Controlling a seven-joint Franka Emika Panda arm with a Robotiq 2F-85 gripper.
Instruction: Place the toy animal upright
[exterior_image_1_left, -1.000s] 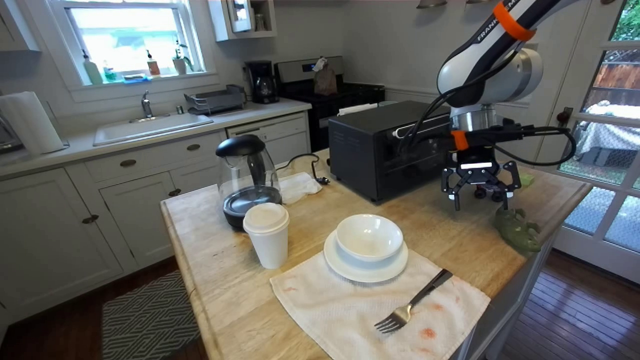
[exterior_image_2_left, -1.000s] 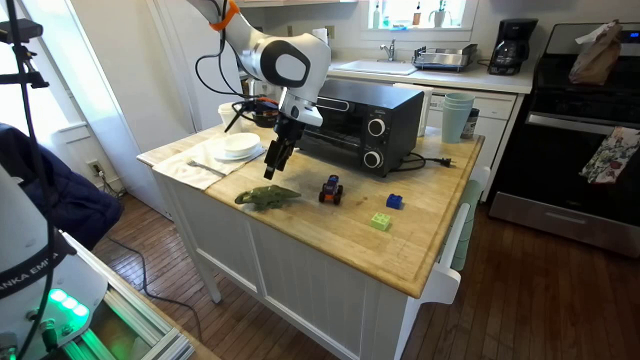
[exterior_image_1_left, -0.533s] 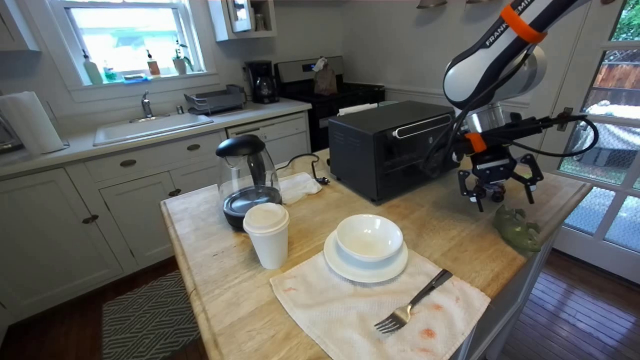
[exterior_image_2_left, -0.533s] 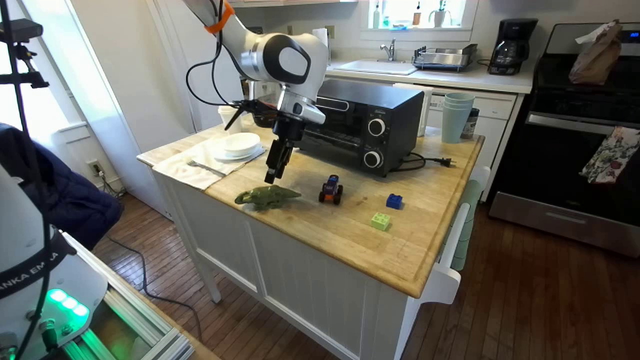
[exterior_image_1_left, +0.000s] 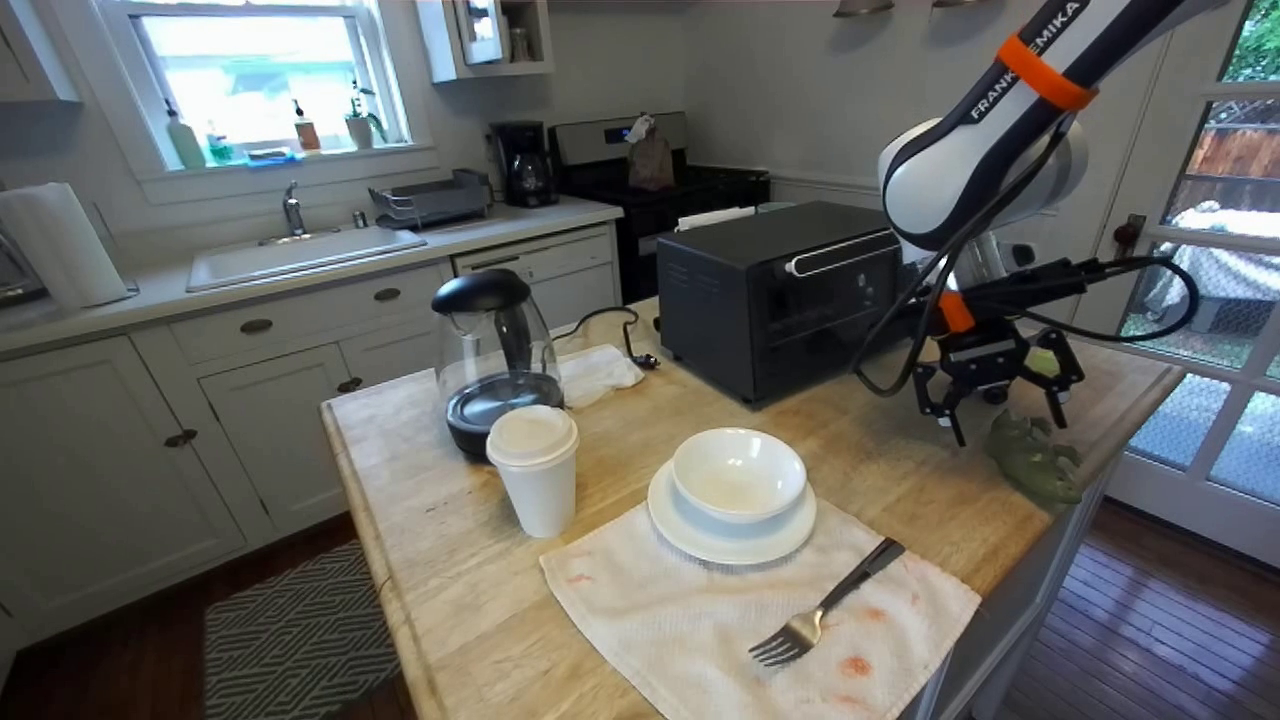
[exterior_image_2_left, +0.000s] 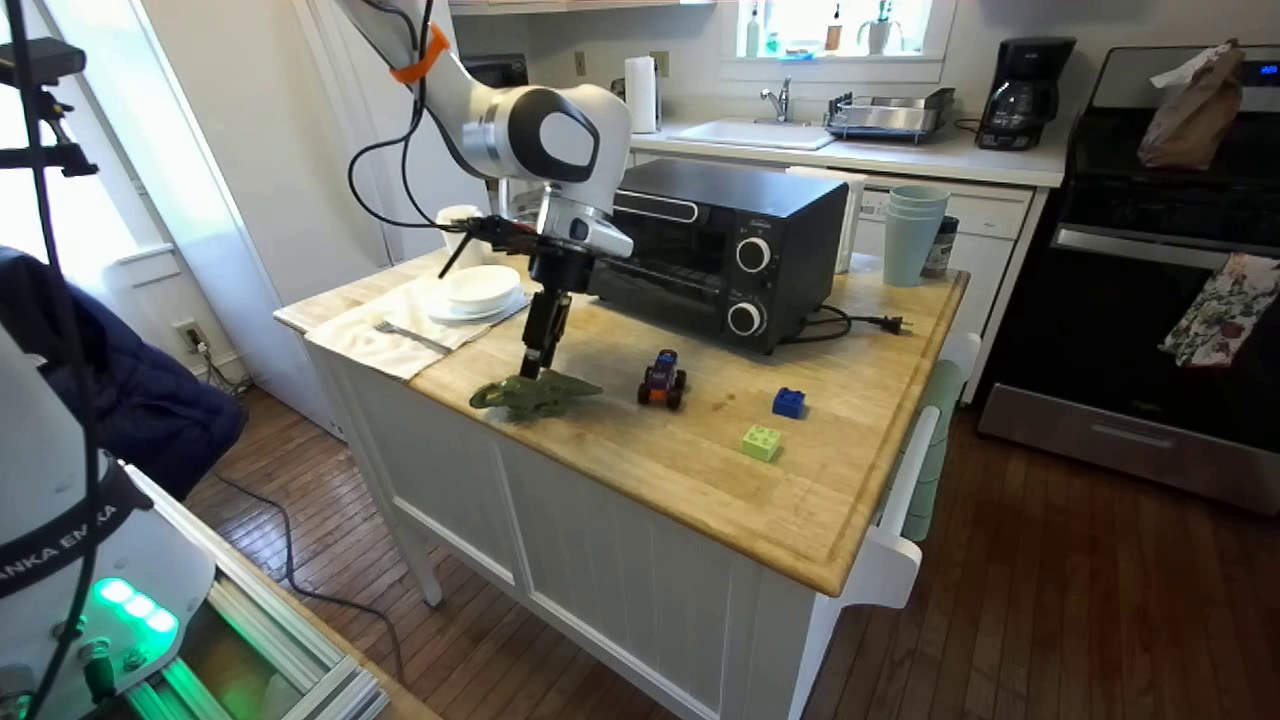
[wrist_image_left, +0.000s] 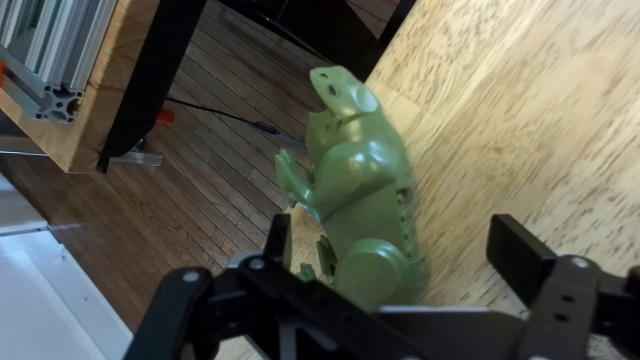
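On the table (exterior_image_2_left: 680, 450) we see a closed toaster oven (exterior_image_1_left: 710, 310), a glass kettle (exterior_image_1_left: 500, 370) to its left, a stack of cups (exterior_image_2_left: 910, 245) at the far right, a bowl (exterior_image_1_left: 740, 480) on a plate (exterior_image_1_left: 735, 549), and a white cup (exterior_image_1_left: 540, 495) whose lid (exterior_image_1_left: 532, 436) hides its inside. We see the pincer (wrist_image_left: 392, 237) spread wide in the wrist view, fingers (wrist_image_left: 517, 255) either side of the green toy animal (exterior_image_2_left: 530, 399), which in an exterior view lies on its side by the near edge; whether they touch we cannot tell. An exterior view alone gives us the blue block (exterior_image_2_left: 788, 403), to the toy's right.
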